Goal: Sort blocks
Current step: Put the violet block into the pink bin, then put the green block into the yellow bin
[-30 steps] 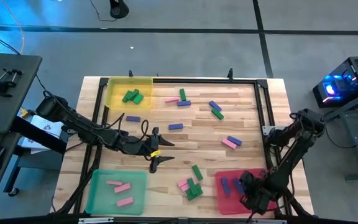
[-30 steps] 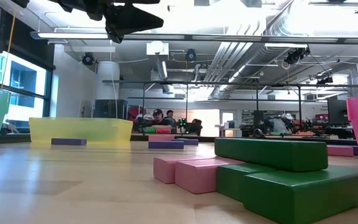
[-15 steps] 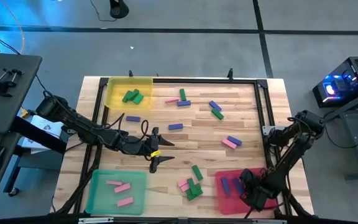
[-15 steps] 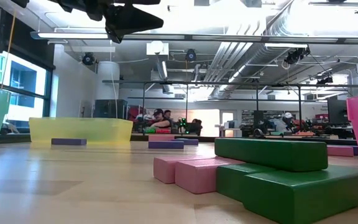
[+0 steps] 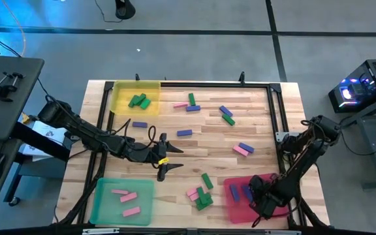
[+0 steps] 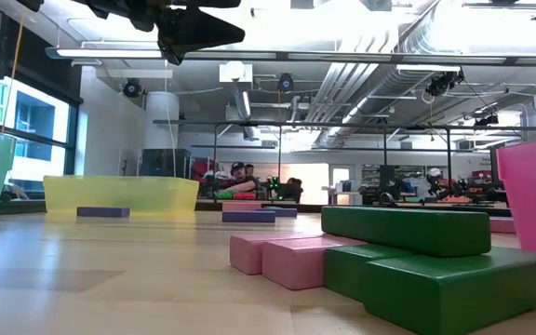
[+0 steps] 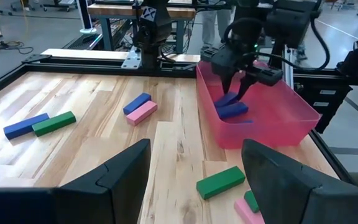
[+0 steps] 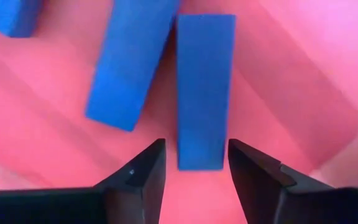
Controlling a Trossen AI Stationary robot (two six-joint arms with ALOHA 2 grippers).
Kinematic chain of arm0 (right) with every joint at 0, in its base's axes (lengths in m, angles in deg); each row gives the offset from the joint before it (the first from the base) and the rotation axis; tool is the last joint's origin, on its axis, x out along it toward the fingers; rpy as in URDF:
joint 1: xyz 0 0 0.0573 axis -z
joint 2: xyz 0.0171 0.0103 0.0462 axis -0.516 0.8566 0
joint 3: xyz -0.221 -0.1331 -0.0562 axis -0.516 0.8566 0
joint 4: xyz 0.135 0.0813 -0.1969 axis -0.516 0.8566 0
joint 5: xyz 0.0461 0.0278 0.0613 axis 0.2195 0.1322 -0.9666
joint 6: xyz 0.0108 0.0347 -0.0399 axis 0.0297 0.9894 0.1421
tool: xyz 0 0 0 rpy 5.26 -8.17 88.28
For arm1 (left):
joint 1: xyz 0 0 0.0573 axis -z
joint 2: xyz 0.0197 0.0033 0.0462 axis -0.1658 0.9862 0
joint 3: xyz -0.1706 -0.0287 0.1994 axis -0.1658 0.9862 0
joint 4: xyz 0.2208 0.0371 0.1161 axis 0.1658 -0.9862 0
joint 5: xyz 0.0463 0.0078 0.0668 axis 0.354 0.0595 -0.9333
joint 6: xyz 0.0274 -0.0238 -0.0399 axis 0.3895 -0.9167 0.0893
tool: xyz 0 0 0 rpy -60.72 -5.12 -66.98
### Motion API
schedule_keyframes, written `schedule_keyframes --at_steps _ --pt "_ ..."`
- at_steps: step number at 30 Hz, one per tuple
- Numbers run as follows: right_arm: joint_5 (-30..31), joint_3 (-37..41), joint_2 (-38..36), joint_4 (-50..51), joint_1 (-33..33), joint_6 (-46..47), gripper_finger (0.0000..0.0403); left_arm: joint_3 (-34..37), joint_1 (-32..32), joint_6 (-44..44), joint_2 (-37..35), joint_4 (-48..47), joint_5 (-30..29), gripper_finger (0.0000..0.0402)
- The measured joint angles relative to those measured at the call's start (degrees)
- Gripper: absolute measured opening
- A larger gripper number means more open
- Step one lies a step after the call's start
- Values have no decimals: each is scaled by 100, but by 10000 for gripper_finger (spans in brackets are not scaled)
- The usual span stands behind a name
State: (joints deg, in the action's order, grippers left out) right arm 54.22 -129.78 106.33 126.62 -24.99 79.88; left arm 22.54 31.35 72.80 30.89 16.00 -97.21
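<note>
The right gripper [image 8: 193,163] hangs open over a blue block [image 8: 204,87] lying in the pink tray [image 5: 230,209]; the left gripper [image 5: 164,158] waits open, holding nothing, above the bench [image 5: 260,124].

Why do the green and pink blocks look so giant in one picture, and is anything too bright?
In the low view the camera sits at table height right beside the green blocks and pink blocks, so they loom large; its ceiling lights glare white. In the right wrist view three blue blocks show in the pink tray, seen from very close.
</note>
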Motion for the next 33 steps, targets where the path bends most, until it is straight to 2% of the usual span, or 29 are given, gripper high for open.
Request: schedule_keyframes --at_steps 8,15,18,23,25,26,29,31,33 --pt "122 -960 0 1335 -22 -37 160 0 0 -1 2 -1 -45 239" --pt "848 -1801 -2 2267 -24 -66 161 0 0 -1 2 -1 -64 239" --pt "1784 -2007 -4 2323 -24 -410 161 0 0 0 2 -1 -72 239" --pt "4451 -1954 -4 1807 67 -1685 161 0 0 -1 2 -1 -122 239" --pt "5290 -1855 -4 1351 221 -2396 161 0 -2 0 2 -4 -148 239" --pt "5525 -1806 -4 1065 330 -2842 161 0 0 0 2 -4 -154 239" --pt "5564 -1671 -4 49 762 -4193 164 0 -1 -9 2 -7 -157 239" --pt "5179 -1592 -4 -777 1124 -5126 172 0 -2 -42 2 -6 -157 239" --pt "4532 -1525 -4 -1592 1502 -6091 185 0 0 -47 2 -8 -157 239"
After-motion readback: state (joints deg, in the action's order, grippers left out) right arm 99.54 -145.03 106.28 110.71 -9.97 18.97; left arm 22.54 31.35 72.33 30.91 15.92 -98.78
